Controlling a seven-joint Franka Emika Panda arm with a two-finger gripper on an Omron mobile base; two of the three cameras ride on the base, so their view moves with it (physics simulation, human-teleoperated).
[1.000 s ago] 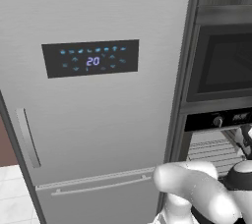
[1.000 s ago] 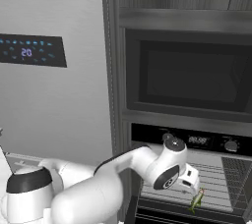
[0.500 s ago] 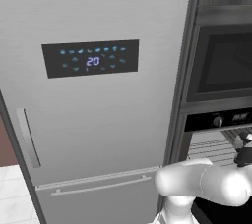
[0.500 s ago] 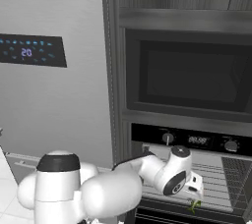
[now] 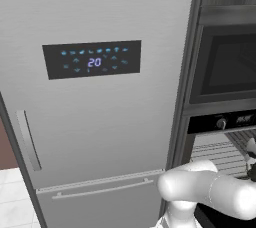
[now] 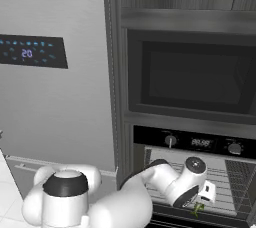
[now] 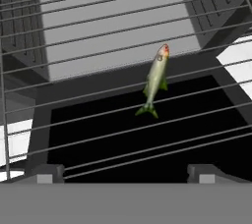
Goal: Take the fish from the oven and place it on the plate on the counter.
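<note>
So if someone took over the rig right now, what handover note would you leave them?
Gripper: open, holding nothing, in front of the oven, above the part of the wire rack that sticks out.
Fish: lying on the rack ahead of the fingertips, untouched; in the right base view it shows as a small green shape beneath the hand.
Done: arm has reached over to the open oven and lined up over the fish.
Left: lower, close on the fish, lift it out, carry it to the plate on the counter and set it down.

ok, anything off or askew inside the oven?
One oddity: the fish lies bare on the oven's wire rack, with no tray or dish under it, slanted across the bars. Nothing looks spilled or damaged.
</note>
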